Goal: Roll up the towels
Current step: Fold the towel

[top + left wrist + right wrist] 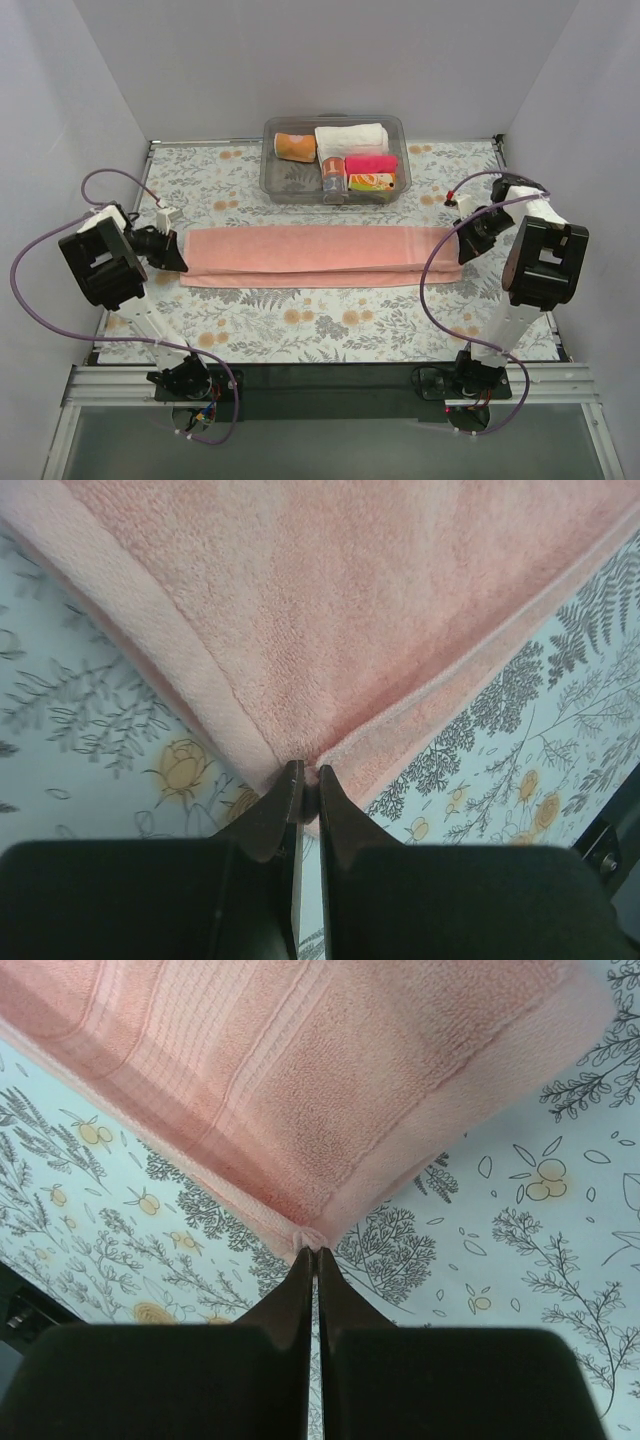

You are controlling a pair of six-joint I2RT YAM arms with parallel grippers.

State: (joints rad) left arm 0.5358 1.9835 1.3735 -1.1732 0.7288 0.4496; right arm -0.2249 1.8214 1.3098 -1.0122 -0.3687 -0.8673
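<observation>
The table (300, 330), covered in a floral print, fills the floor of the white-walled cell. Across its middle lies the towel (320, 255), salmon pink, folded lengthwise into a long flat band that runs from left to right with a layered edge along its near side. It is not rolled at either end. Behind it, near the far edge, stands a clear bin (270, 170), apart from the towel. The left gripper (178, 260) sits low at the band's left end and the right gripper (463, 250) at its right end, so the towel stretches between them. In the left wrist view, the left gripper (305, 780) has its dark fingers (270, 815) clenched on a corner of the towel (350, 610), where a hemmed border and a folded edge meet, and only a sliver of gap is left between the tips. In the right wrist view, the right gripper (315, 1258) is likewise pinched tight on a corner of the towel (300, 1080), with ribbed banding running along the cloth above the tips. Inside the bin are a white roll (350, 138), an orange roll (295, 147), a hot-pink roll (370, 163) and, beside it, the small patterned cloth (334, 178) (too small here to make out its print clearly).
</observation>
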